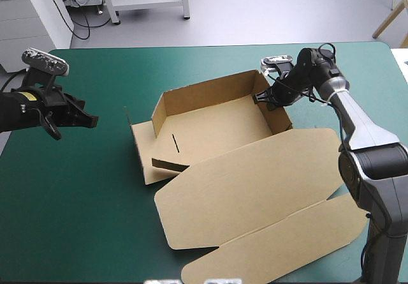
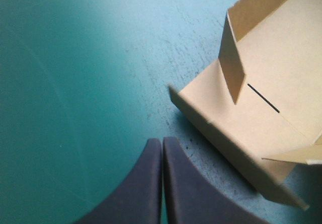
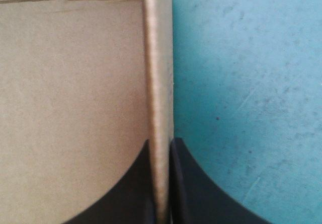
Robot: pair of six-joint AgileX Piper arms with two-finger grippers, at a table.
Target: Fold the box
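The box [image 1: 213, 127] sits on the teal-green cover [image 1: 76, 201], lid [image 1: 255, 188] flat. The right gripper [image 3: 161, 142] pinches its right wall [image 1: 275, 113] — hold it straight up. The left gripper [image 2: 162, 141], fingers together, hangs left of the box.

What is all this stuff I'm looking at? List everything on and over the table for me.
box: one, brown, middle of the table; far and right walls raised, lid lying flat toward the near right corner.
table cover: one, teal-green, under everything.
left gripper: one, black fingers, shut on nothing, over bare cover to the left of the box and apart from it.
right gripper: one, black fingers, shut on the box's raised right wall, near its far corner.
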